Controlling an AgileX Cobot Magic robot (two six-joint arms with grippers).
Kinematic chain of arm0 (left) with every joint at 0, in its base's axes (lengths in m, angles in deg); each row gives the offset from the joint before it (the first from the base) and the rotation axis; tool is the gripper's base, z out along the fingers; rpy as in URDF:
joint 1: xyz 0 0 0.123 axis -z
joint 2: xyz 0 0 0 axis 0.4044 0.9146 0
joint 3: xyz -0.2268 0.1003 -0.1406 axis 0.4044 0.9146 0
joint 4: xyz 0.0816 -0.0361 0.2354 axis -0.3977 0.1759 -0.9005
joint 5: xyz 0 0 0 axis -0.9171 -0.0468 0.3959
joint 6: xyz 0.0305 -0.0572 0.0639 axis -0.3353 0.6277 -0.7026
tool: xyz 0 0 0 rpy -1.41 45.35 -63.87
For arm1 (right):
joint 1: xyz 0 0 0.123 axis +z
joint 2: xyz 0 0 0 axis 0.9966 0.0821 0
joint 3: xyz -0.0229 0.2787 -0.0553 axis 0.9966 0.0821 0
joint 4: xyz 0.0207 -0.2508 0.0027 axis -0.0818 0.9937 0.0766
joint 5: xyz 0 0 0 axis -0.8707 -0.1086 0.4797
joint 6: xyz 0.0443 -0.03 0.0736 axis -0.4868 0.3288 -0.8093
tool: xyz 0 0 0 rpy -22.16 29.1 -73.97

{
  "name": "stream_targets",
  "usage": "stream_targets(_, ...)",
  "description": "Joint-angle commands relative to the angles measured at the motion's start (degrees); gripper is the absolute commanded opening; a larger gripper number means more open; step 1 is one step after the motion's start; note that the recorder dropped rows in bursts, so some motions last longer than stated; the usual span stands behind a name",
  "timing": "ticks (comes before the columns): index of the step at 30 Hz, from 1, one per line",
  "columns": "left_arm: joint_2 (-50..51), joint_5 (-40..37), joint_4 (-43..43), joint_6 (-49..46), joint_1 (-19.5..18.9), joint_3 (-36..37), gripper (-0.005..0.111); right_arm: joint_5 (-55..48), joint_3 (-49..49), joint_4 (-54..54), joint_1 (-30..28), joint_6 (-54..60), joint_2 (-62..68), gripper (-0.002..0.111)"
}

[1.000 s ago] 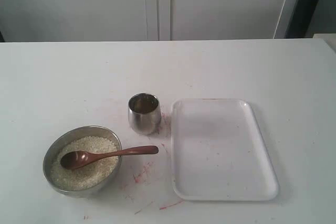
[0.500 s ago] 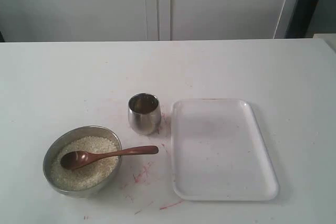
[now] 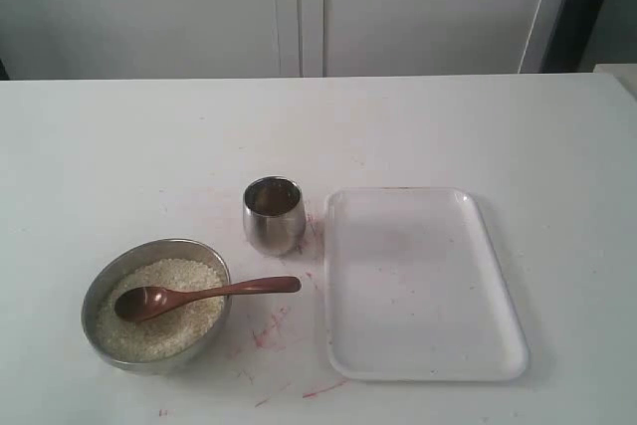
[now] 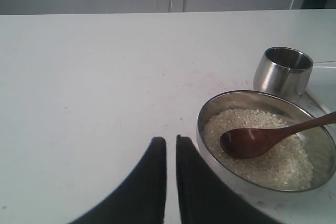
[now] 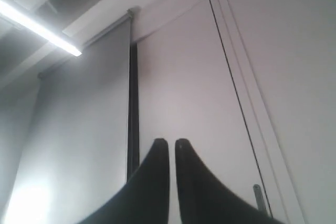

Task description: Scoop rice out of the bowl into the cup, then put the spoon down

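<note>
left gripper (image 4: pixel 170 140): fingers almost touching, thin slit, empty; just beside bowl (image 3: pixel 159 362)
right gripper (image 5: pixel 171 141): fingers almost touching, empty, aimed at a wall
spoon (image 3: pixel 209 293): lying on rice (image 3: pixel 164 330), handle over rim
cup (image 3: pixel 274 221): upright, beside white tray (image 3: pixel 428 296)

Pretty soft, flat light on the table (image 3: pixel 119 146), a bit washed out and grainy. The cup (image 3: pixel 273 214) has small glints, and the tray (image 3: pixel 428 286) has a thin shadow around 5 o'clock. In the right wrist view the ceiling strip light (image 5: pixel 39 27) is blown out at 10 o'clock, and the right gripper (image 5: pixel 171 142) is a blurry dark silhouette.
</note>
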Motion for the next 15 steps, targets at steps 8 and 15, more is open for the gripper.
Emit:
stream_targets(8,0.0,0.2,0.4,0.1,-0.1,-0.4,0.014,-3.2,-12.3,33.3,4.9,-28.1,14.5,0.005)
stream_targets(15,0.0,0.2,0.4,0.1,-0.1,-0.4,0.014,6.4,-20.1,61.6,5.1,-54.8,26.5,0.005)
